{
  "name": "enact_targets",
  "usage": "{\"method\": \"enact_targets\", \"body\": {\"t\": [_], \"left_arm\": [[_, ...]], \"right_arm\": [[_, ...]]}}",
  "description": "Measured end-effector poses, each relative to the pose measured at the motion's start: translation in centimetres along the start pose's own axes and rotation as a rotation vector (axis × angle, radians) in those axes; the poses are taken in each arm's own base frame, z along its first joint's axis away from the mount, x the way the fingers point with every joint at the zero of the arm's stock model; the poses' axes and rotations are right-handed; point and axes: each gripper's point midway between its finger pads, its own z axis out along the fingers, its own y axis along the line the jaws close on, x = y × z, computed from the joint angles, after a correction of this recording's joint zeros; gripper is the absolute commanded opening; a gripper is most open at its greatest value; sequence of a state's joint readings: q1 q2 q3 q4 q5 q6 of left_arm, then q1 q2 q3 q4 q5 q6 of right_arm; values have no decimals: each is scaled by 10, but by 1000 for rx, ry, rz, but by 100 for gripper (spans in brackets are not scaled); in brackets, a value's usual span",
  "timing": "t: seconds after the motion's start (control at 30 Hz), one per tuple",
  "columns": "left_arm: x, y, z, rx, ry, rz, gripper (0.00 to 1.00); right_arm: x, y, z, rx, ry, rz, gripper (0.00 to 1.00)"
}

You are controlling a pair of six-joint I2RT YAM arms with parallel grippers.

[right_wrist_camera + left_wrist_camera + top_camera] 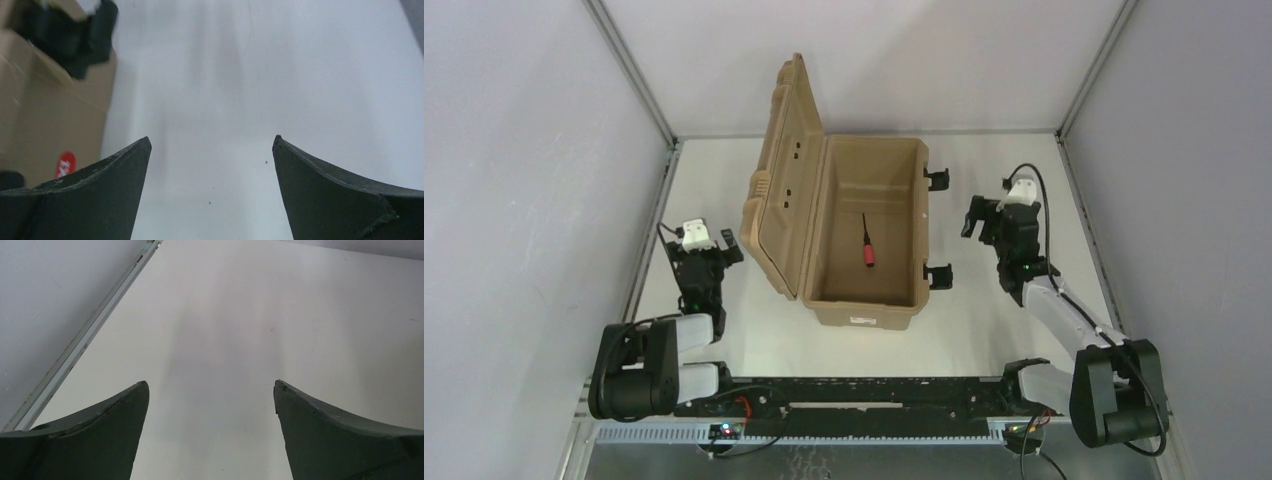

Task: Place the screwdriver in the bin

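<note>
You're looking at a white flat tabletop (984, 335), matte, with aluminium rails (80, 340) running along its left, right and far edges. A tan hard-plastic rectangular case (869, 312) is sitting directly on it, flat on its base, around mid-table and slightly left of centre, with its long axis running near-to-far. Its ribbed lid (784, 180) is standing open on the left side. Its two black latches (938, 276) are sticking out from the right wall. A black mounting bar (874, 392) is lying across the near edge. Both wrist views are showing you mostly bare white surface; the right one is also catching the case's wall at its left.
</note>
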State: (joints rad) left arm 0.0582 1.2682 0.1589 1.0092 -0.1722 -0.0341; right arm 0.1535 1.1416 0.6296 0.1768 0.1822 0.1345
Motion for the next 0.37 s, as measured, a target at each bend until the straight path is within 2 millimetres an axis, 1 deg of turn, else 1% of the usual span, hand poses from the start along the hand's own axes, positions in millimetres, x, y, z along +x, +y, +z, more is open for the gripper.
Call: {"method": "enact_targets", "body": {"t": [0.03, 0.07, 0.1, 0.13, 0.2, 0.37], "left_arm": [[0, 0, 0, 0, 0, 0, 100], [0, 0, 0, 0, 0, 0, 100], [0, 0, 0, 0, 0, 0, 100], [0, 0, 0, 0, 0, 0, 100], [0, 0, 0, 0, 0, 0, 100], [0, 0, 0, 0, 0, 0, 100]], "right_arm": [[14, -2, 0, -4, 16, -12, 100], [23, -4, 0, -7, 26, -21, 100], [29, -3, 1, -16, 33, -26, 100], [32, -2, 3, -24, 31, -29, 100], [31, 1, 6, -41, 8, -26, 100], [18, 6, 12, -66, -53, -17, 100]]}}
